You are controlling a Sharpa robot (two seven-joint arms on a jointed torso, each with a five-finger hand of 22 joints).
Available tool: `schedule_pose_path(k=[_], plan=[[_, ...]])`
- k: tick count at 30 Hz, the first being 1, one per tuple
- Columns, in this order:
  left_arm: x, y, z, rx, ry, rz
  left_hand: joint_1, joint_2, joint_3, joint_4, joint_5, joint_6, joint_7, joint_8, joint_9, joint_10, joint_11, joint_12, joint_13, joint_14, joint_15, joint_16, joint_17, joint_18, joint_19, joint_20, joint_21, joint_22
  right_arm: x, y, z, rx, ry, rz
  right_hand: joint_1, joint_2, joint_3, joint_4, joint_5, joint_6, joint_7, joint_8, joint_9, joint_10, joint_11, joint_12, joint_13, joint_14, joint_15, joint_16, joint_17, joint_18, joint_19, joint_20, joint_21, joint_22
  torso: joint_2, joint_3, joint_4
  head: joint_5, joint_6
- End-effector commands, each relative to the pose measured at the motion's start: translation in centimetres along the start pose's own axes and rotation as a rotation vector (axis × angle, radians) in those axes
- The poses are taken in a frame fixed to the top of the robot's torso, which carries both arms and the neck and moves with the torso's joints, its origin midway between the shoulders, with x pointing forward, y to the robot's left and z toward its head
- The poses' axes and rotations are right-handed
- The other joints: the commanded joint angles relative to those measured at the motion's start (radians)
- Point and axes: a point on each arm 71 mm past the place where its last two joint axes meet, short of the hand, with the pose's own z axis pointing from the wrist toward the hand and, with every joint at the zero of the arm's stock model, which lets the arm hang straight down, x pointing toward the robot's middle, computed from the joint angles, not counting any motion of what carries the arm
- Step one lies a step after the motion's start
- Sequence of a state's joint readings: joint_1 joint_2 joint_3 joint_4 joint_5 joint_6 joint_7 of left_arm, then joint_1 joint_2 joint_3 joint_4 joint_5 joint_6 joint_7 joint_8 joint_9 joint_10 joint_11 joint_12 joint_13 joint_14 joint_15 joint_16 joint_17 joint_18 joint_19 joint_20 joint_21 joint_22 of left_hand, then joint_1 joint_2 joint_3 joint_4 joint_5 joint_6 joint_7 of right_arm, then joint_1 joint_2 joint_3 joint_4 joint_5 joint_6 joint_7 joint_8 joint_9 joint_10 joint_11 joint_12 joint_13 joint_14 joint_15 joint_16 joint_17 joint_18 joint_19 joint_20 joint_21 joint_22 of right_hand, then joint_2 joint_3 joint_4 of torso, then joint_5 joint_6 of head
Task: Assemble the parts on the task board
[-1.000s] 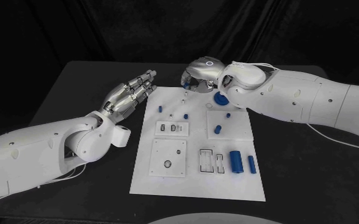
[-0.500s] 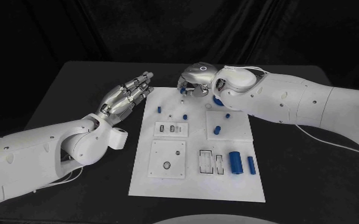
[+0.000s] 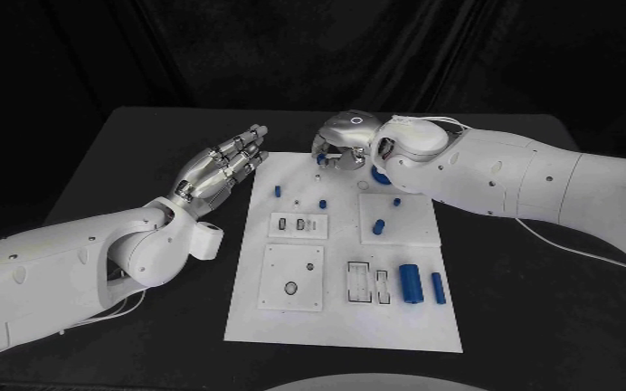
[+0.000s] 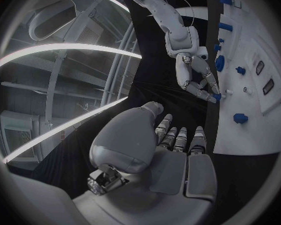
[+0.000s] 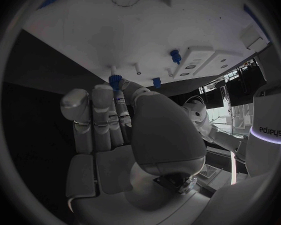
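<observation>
Two hands over the black table (image 3: 144, 138), one at each side of the task board (image 3: 342, 319). I work across the head view from its left edge.

Left hand (image 3: 224, 166): hovers just off the board's upper left edge, fingers straight, close together, pointing diagonally up and to the right. It grasps nothing. In the left wrist view the fingers (image 4: 180, 137) lie flat and extended, nothing between them. Dark table strip runs between this arm and the board's left edge, all the way down the frame.

Board sits in the centre of the frame, long axis running top to bottom. Small blue parts on its upper half: one peg (image 3: 277, 190) near the left edge, one (image 3: 324, 202) further in, two (image 3: 380, 225) on the raised white block to the right. Two longer blue cylinders (image 3: 410, 283) lie side by side at lower right, next to slotted recesses. Lower left quarter of the board carries a square plate with a round hole; bare white below it.

Right hand (image 3: 342, 142): at the board's top edge, upper centre of the frame, fingers curled downward. In the right wrist view a small blue part (image 5: 115, 80) sits at the fingertips (image 5: 118, 96), at the board's edge; I cannot tell whether it is pinched or only touched. Right arm crosses the board's upper right corner.

Black curtain behind; open table right of the board.
</observation>
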State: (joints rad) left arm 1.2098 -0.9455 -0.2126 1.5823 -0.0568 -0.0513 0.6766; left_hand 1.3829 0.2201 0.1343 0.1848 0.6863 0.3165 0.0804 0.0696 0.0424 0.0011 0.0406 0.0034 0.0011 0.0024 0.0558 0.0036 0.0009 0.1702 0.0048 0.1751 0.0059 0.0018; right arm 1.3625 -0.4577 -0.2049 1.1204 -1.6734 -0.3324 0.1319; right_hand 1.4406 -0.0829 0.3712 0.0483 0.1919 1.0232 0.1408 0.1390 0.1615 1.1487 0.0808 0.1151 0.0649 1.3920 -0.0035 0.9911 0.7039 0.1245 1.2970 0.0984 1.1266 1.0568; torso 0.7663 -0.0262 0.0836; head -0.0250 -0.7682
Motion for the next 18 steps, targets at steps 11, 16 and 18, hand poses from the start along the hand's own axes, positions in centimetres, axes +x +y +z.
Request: schedule_pose_path(k=[11,16,18], plan=[[0.04,-1.46,0.05,0.196,0.015,-0.010,0.006,-0.003,0.007,0.001,0.002,0.001,0.002,0.004,0.000,-0.001,0.009,-0.003,-0.001,-0.002,0.007,-0.004,-0.001,0.011,-0.002,0.008,-0.004,0.000,0.29,-0.34,-0.55,0.010,-0.036,-0.001,0.001,-0.006,0.012,0.001,0.009,-0.001,0.001,-0.005,0.003,0.004,0.003,-0.007,0.001,-0.005,0.001,0.001,0.005,-0.004,-0.004,0.003,-0.003,0.005,-0.001,-0.0011,0.0000,-0.002,0.002],[0.00,-1.42,0.09,0.193,0.015,-0.010,0.006,-0.003,0.007,0.001,0.002,0.001,0.002,0.004,0.000,-0.001,0.009,-0.003,-0.001,-0.002,0.007,-0.004,-0.001,0.011,-0.002,0.008,-0.004,0.000,0.44,-0.45,-0.67,0.016,-0.028,0.003,0.001,-0.006,0.013,0.001,0.010,0.000,0.001,-0.005,0.004,0.005,0.003,-0.007,0.002,-0.005,0.001,0.001,0.005,-0.004,-0.005,0.003,-0.003,0.005,-0.001,-0.0009,0.0005,-0.003,0.002],[0.00,-1.41,0.11,0.192,0.015,-0.010,0.006,-0.003,0.007,0.001,0.002,0.001,0.002,0.004,0.000,-0.001,0.009,-0.003,-0.001,-0.002,0.007,-0.004,-0.001,0.011,-0.002,0.008,-0.004,0.000,0.52,-0.45,-0.70,0.017,-0.023,0.005,0.001,-0.006,0.013,0.001,0.010,0.000,0.001,-0.005,0.004,0.005,0.003,-0.007,0.002,-0.005,0.001,0.001,0.005,-0.004,-0.005,0.003,-0.003,0.005,-0.001,-0.0008,0.0006,-0.004,0.002]])
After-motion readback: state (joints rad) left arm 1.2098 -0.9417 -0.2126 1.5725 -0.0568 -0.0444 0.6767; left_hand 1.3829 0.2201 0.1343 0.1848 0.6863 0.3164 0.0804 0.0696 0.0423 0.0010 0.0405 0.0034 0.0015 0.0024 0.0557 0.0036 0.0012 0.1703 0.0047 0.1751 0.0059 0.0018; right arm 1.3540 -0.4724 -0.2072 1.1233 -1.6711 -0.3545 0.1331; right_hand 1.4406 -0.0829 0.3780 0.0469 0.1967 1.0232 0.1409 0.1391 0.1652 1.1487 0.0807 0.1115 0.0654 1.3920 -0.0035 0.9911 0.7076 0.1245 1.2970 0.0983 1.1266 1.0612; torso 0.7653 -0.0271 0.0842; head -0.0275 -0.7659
